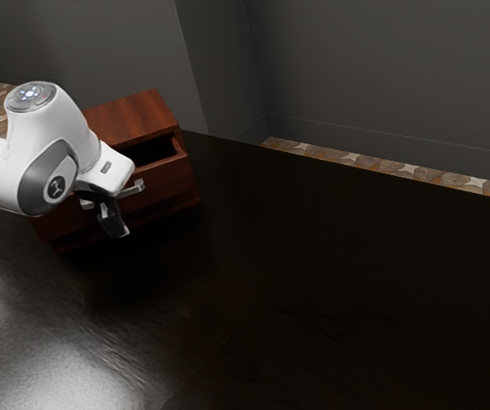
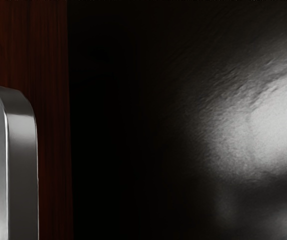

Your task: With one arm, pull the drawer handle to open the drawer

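Red-brown wood w/ a fine straight grain makes up the cabinet (image 1: 138, 115), a boxy unit set on the dark table (image 1: 330, 290) at abt 10 o'clock in the exterior view. Its drawer (image 1: 164, 175) is seen partly out: a dark gap shows behind the front's top edge, so the task is judged begun but not finished. The handle (image 1: 134, 187) is a grey metal bar, satin-smooth, flat-sided w/ rounded corners, held off the drawer front. In the exterior view its long axis is laid from abt 8 to 2 o'clock. In the wrist view the handle (image 2: 16, 165) is seen running 12 to 6, bent over at its upper end, w/ the wood front (image 2: 38, 60) behind it.

Key relation: the handle is found right at the gripper (image 1: 110, 213), touching or just beside it, toward abt 1 o'clock from it in the exterior view. Whether the gripper is closed on the bar or merely set against it can't be told from what is seen of the white arm (image 1: 32, 162) there.

Pull direction is judged as abt 5 o'clock in the exterior view, square to the bar's long axis & level w/ the table top. The table surface is glossy, near-black, faintly streaked, w/ a soft light patch caught on it. Slip is judged the main risk, since little bite is given by smooth metal.
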Motion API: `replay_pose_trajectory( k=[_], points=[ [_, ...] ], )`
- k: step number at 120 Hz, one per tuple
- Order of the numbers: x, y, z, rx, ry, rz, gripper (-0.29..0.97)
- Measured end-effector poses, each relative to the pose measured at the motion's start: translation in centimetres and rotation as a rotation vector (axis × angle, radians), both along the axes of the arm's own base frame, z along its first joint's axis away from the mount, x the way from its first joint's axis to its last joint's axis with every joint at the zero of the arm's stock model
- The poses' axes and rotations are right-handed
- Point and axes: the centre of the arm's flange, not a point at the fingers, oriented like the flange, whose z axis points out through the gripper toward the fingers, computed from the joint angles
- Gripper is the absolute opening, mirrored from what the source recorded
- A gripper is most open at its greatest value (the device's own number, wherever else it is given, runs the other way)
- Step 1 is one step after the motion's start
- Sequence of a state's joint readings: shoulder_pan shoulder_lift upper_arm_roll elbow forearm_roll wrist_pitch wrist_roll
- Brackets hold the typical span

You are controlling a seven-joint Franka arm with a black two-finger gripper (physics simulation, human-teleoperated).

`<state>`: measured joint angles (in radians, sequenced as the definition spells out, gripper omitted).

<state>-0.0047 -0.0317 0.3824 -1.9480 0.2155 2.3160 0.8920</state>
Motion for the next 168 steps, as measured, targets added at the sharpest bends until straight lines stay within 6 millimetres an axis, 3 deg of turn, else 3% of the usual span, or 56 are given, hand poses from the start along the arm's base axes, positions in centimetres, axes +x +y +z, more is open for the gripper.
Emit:
replay_pose_trajectory(
  k=[47,122,155,168],
  points=[
    [-0.7,-3.7,0.0,-0.019,-0.001,-0.066,0.68],
    [-2.6,-5.0,-0.1,-0.020,0.006,-0.099,0.67],
    [-3.0,-5.0,0.7,-0.023,-0.006,-0.098,0.68],
    [-3.7,-4.9,2.1,-0.026,-0.028,-0.096,0.68]
  ],
)
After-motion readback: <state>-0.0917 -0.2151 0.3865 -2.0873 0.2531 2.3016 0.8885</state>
